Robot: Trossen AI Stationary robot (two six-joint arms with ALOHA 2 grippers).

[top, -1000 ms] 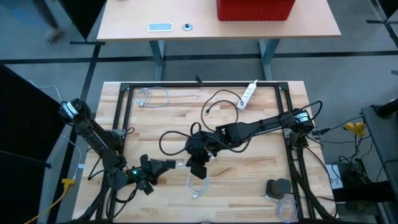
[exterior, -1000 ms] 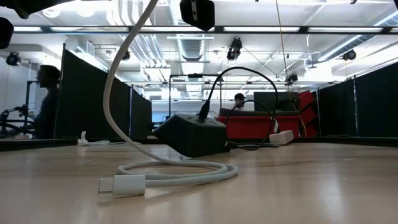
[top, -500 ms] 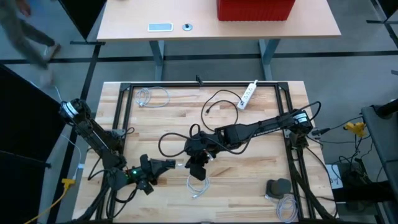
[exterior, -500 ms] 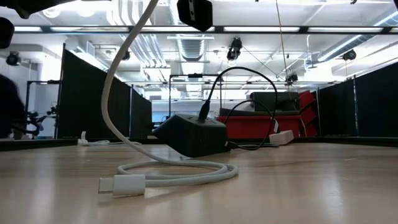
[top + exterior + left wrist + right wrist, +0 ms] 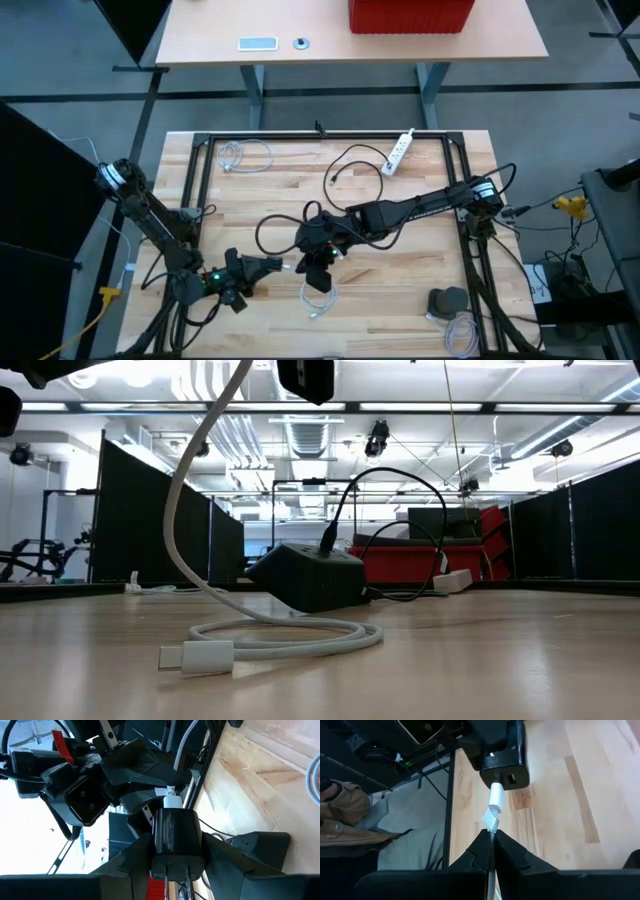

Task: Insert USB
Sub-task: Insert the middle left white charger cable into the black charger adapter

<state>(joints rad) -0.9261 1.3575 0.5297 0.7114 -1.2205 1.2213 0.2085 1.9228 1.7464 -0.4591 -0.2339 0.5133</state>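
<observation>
White cable [image 5: 490, 851] runs between my right gripper [image 5: 490, 845] fingers, which are clamped on it just behind the USB plug [image 5: 496, 795], so the plug points straight at the black charger [image 5: 502, 762]. In the right wrist view the plug's tip sits at, or just inside, one of the charger's ports; how deep it has gone I cannot make out. My left gripper [image 5: 175, 857] is clenched on the charger's body, holding it off the wooden table [image 5: 400, 300] with its port face turned toward the right arm; I judge this is to give the plug something firm to push against. From above, both grippers meet near the table's middle, low of centre, with the slack of the cable [image 5: 316, 297] looped on the wood just beside them. In the low view that loop and its free white connector [image 5: 197, 656] lie on the table while both grippers are cut off at the frame's upper edge. The black power brick [image 5: 308, 575] behind stands apart. In the left wrist view the charger hides its own port.
</observation>
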